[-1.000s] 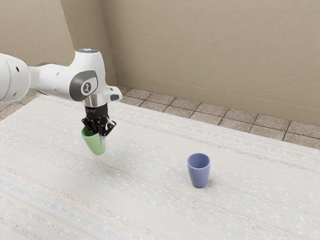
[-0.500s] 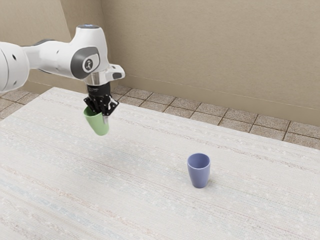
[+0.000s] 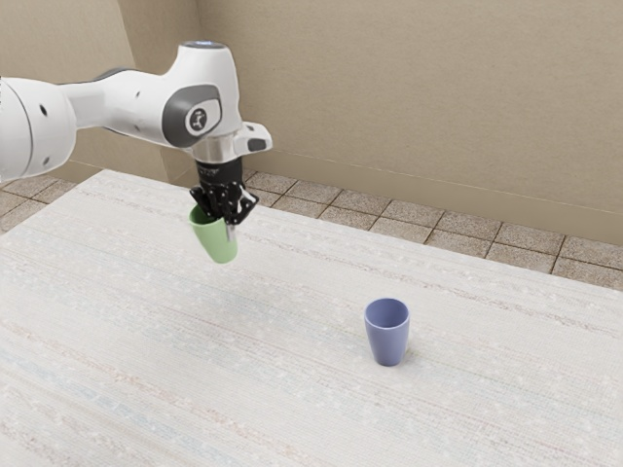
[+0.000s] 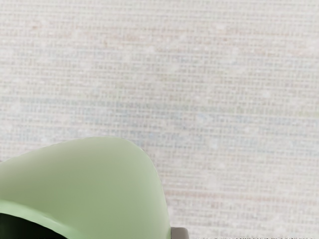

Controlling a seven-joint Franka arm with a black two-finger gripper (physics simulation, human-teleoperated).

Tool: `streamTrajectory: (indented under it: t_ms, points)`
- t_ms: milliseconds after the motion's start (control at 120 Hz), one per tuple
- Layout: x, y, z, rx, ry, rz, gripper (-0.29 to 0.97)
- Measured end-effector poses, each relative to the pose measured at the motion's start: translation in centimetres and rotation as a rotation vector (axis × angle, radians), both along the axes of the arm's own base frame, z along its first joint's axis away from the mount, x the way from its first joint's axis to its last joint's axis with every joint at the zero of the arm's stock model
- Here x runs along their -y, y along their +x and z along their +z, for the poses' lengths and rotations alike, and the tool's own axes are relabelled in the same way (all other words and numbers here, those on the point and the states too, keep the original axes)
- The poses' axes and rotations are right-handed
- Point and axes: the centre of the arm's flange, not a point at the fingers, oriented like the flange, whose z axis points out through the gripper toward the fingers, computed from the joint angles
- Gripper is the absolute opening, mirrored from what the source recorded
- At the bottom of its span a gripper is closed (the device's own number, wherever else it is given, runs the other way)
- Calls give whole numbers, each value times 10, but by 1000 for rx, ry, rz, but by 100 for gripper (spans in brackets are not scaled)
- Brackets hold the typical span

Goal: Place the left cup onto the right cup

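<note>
A green cup (image 3: 215,238) hangs tilted in the air well above the table, held at its rim by my black gripper (image 3: 223,216), which is shut on it. Its pale green wall (image 4: 84,189) bulges large just under the hand in the wrist view. A blue-purple cup (image 3: 386,331) stands upright on the table toward the exterior view's right, well apart from the gripper and lower than it.
The pale woven tabletop (image 3: 195,370) stretches wide around both cups. A tiled floor strip (image 3: 438,226) and a beige wall (image 3: 438,88) lie behind the table's far edge.
My arm has lifted the green cup higher and carried it toward the exterior view's right. The blue-purple cup has stayed put.
</note>
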Motion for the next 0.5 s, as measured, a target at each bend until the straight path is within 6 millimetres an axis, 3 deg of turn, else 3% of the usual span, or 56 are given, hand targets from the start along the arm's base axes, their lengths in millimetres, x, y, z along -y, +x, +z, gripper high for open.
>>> streamTrajectory:
  t_ms: [500]
  points:
    - [61,2,8,19,-1,-58,-11]
